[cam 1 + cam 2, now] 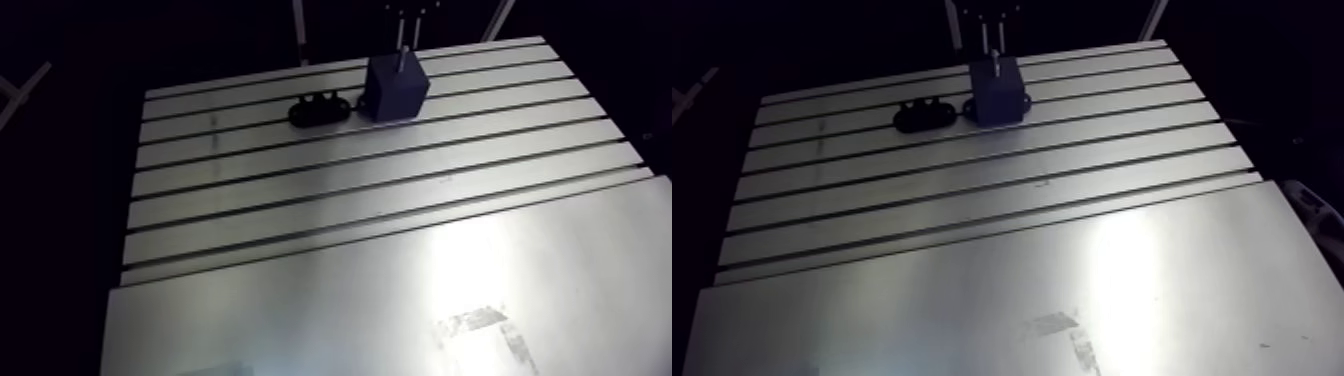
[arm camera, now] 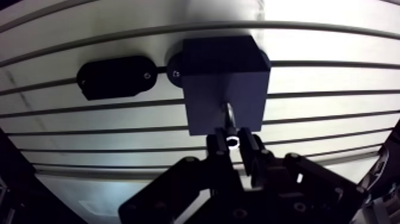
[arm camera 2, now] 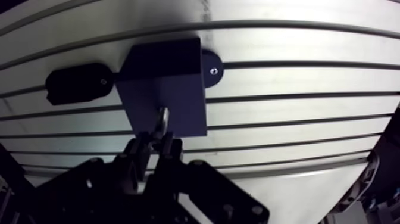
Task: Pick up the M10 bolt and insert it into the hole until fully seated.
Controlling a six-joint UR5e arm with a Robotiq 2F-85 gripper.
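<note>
Jaws clamped on the bolt [image 2: 228, 117] over the block [image 2: 223, 65] at the bench's [image 1: 400, 250] 12 o'clock, so I'd stay plumb and ease down.

Bare aluminium table [image 1: 300, 200] beneath the claw [image 2: 234, 146] looked brushed and semi-glossy, with bright glare patches and faint smudges. Behind the claw, a smoother flat metal sheet [image 1: 420, 300] carried 1 dull, scuffed patch. Just ahead of the claw, the block [image 2: 223, 77] looked like matt dark-blue plastic with smooth faces. Beside the block, the flat holder [image 2: 116, 76] was matt black and plastic-looking. 2 small screw heads [image 2: 175, 74], 1 on each of those parts, glinted as bright metal. The bolt [image 2: 228, 114], between the claw's 2 matt black fingers [image 2: 215, 149], was shiny bare metal.
</note>
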